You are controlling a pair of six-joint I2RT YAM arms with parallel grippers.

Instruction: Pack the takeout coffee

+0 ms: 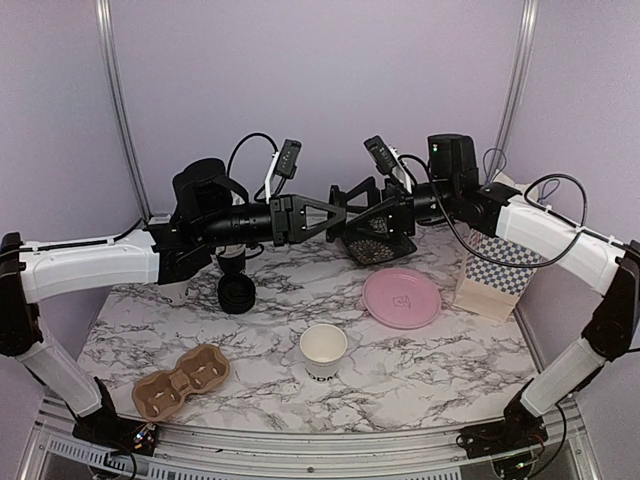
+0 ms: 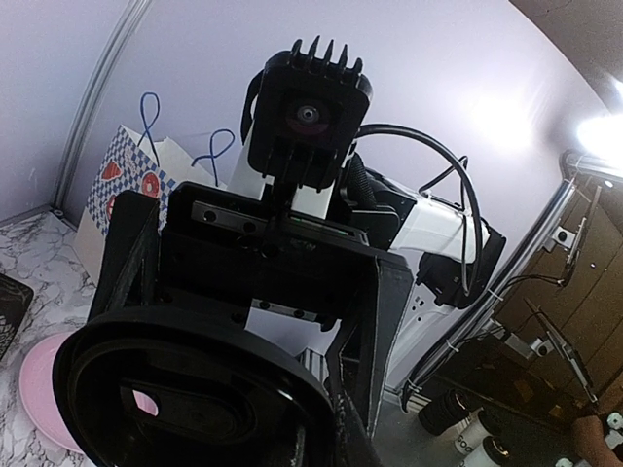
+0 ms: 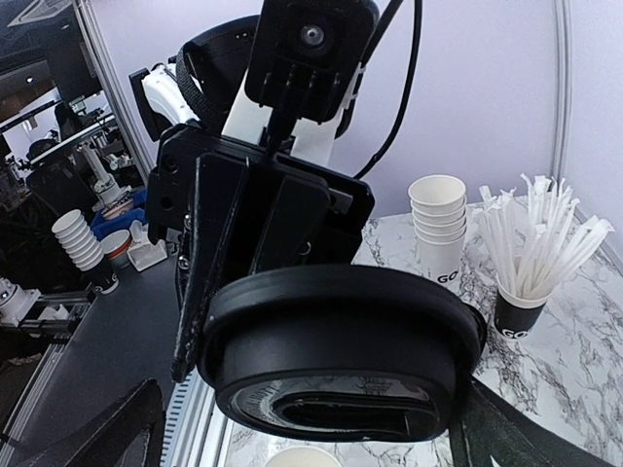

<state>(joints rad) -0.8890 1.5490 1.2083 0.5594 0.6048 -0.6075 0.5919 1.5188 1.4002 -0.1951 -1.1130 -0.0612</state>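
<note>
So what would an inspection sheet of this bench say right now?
Surface: marbled table, no spills seen.
Job's things: white cup unlidded, mid-table; black lid held in the air; cardboard carrier empty, front left.
Clutter: pink plate, checked bag, cup stack, straws.
Grippers: left gripper shut on the lid; right gripper open, fingers either side of it.
Cables: black cables loop over both wrists, off the table.
Surroundings: lilac walls, metal posts.

"GO" is printed on the stacked white cups (image 3: pixel 437 233) and black straw cup (image 3: pixel 519 313).
</note>
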